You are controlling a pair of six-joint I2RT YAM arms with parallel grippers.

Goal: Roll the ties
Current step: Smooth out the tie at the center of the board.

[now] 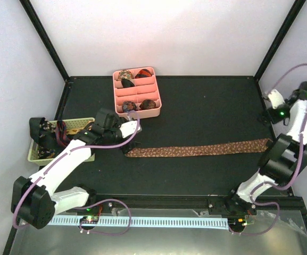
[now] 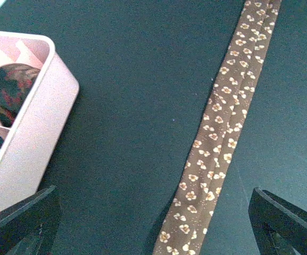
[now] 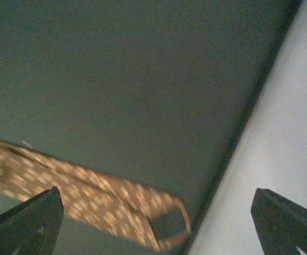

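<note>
A long brown tie (image 1: pixel 196 149) with small pale flowers lies flat across the black table, from near the left gripper to the right edge. In the left wrist view the tie (image 2: pixel 217 133) runs diagonally between wide-apart fingers (image 2: pixel 20 223). My left gripper (image 1: pixel 133 129) (image 2: pixel 153 234) is open above the tie's left end, holding nothing. My right gripper (image 1: pixel 273 150) (image 3: pixel 153 228) is open over the tie's right end (image 3: pixel 89 196), which looks blurred and lies near the table's edge. Rolled ties (image 1: pixel 149 104) sit in the pink tray.
The pink divided tray (image 1: pixel 156 90) (image 2: pixel 31 143) stands at the back, close to the left gripper, with a dark roll (image 2: pixel 9 90) inside. A pale basket (image 1: pixel 76 123) of loose ties sits at the left edge under the left arm. A white slotted rail (image 1: pixel 158 220) runs along the front.
</note>
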